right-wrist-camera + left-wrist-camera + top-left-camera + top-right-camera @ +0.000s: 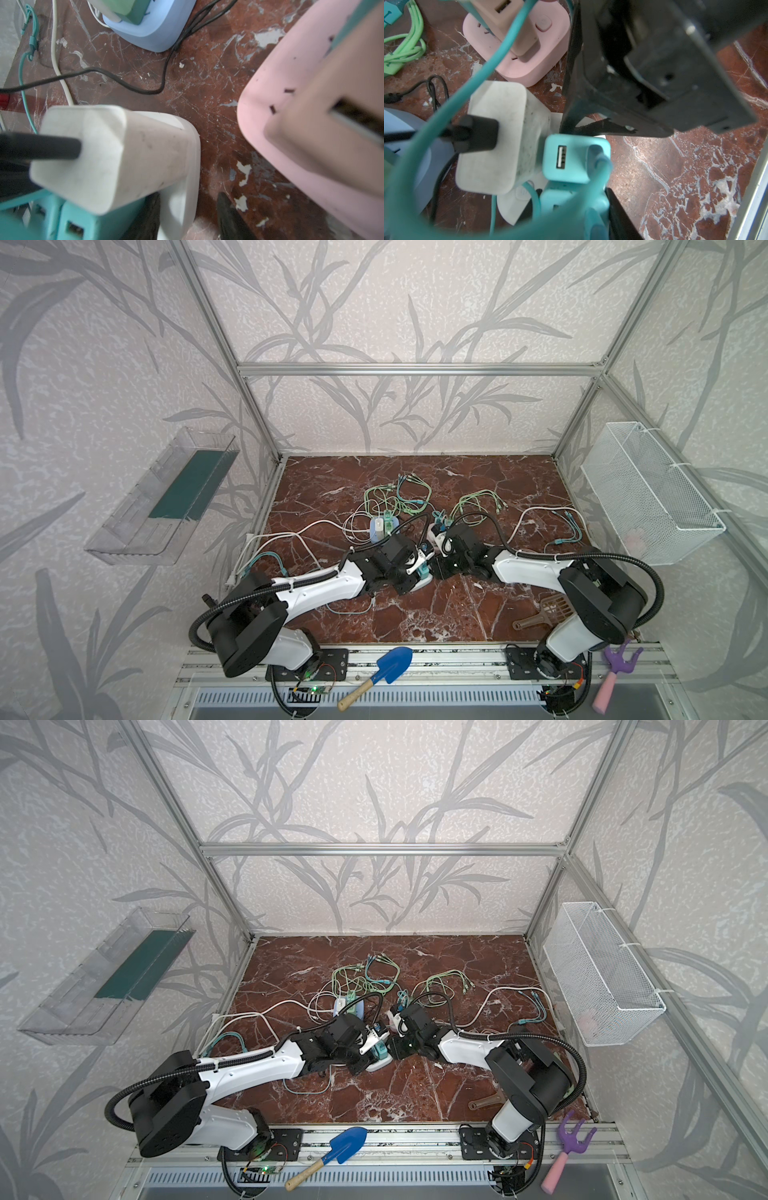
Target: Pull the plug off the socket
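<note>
The left gripper (pixel 420 569) looks clamped on a teal charger plug (pixel 571 205). One dark finger (pixel 618 216) lies against its side; the other is hidden behind a looping teal cable (pixel 506 47). The right gripper (pixel 188 216) sits part open at the edge of the white socket cube (pixel 187 153) holding that plug, mid-table where both arms meet. A white plug (pixel 99 153) with a black lead (pixel 41 148) shares the cube. A pink socket (pixel 270 116) and a blue socket (pixel 153 31) stand nearby. I would pull straight along the prongs without twisting, the right jaws pinning the cube, keeping clear of the cable loop.
</note>
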